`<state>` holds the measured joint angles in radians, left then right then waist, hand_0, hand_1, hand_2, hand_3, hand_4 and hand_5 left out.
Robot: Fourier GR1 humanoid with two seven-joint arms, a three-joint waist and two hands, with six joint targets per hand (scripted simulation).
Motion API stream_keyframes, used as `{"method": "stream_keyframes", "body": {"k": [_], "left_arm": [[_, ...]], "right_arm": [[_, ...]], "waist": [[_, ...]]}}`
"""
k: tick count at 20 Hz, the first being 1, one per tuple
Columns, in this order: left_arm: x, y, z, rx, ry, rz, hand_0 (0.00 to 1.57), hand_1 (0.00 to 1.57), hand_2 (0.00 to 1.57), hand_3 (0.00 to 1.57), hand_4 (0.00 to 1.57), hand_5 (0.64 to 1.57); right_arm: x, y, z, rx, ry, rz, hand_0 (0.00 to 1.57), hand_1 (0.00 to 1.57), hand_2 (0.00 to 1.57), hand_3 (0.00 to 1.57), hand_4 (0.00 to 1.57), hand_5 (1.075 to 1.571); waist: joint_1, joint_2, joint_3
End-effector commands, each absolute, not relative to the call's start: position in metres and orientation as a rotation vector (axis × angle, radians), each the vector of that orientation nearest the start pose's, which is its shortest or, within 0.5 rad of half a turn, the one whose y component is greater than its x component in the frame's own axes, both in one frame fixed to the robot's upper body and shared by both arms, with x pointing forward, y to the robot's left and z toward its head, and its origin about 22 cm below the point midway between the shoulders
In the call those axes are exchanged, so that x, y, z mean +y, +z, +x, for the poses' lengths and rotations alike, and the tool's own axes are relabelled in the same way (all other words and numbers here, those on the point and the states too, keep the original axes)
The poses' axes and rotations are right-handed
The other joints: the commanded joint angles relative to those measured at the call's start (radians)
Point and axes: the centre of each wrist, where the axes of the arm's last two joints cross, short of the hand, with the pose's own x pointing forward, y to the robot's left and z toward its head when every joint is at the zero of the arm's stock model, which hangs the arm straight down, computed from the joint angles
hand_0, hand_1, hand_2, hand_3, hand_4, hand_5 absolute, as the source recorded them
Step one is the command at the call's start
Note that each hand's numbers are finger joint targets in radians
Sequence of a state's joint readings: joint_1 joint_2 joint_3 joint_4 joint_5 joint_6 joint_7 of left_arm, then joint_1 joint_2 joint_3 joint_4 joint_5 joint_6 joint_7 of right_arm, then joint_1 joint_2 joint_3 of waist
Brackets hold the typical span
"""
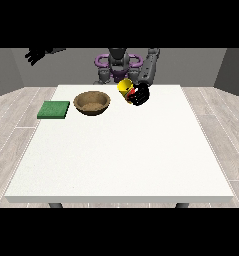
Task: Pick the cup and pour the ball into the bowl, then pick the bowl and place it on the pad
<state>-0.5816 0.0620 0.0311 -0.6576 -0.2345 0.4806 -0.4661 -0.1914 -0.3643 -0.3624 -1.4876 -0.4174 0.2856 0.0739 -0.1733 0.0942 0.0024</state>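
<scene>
table [121, 150]: large, white, seen from across; robot small at the far edge.
cup [125, 88]: yellow, with a bit of red showing at the hand side; tilted, mouth leaning toward the view's left; lifted at the far part of the table, just right of the bowl.
hand at the view's right [140, 95]: black, fingers wrapped round the cup, carrying it.
ball: cannot tell where it is; nothing plainly shows it.
bowl [92, 103]: brown, upright on the table, between pad and cup; apart from both.
pad [54, 110]: green, flat, near the table's left edge.
hand at the view's left [35, 55]: raised high, well off the table's left side, fingers spread, carrying nothing.
</scene>
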Motion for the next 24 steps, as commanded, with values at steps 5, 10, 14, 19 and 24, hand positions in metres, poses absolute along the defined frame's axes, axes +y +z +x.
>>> {"method": "stream_keyframes", "body": {"k": [5,10,14,19,24], "left_arm": [[0.171,-0.052,0.365,-1.627,-0.782,0.946,1.37,1.37,1.57,1.57,1.45,1.531],[0.113,-0.023,0.383,-1.577,-0.903,1.002,1.37,1.37,1.57,1.57,1.45,1.531],[0.089,-0.012,0.387,-1.504,-1.071,1.088,1.36,1.36,1.57,1.57,1.44,1.545],[0.066,0.014,0.397,-1.401,-1.230,1.268,1.33,1.33,1.57,1.57,1.41,1.554],[0.047,0.042,0.406,-1.344,-1.414,1.511,1.47,1.47,1.57,1.57,1.10,1.570]], "right_arm": [[-0.386,0.061,0.276,-1.632,-0.079,0.075,0.00,0.00,0.00,0.19,0.66,1.563],[-0.406,0.034,0.266,-1.609,-0.113,0.049,0.00,0.00,0.00,0.00,0.68,1.559],[-0.430,0.024,0.255,-1.582,-0.119,0.066,0.00,0.00,0.00,0.00,0.68,1.559],[-0.417,0.025,0.273,-1.545,-0.109,0.085,0.00,0.00,0.00,0.15,0.70,1.559],[-0.406,0.024,0.285,-1.540,-0.110,0.071,0.00,0.00,0.00,0.25,0.70,1.556]], "waist": [[-0.005,-0.104,0.0043],[0.055,-0.114,-0.0001],[0.065,-0.148,0.0001],[0.033,-0.176,-0.0005],[0.046,-0.176,-0.0006]]}}
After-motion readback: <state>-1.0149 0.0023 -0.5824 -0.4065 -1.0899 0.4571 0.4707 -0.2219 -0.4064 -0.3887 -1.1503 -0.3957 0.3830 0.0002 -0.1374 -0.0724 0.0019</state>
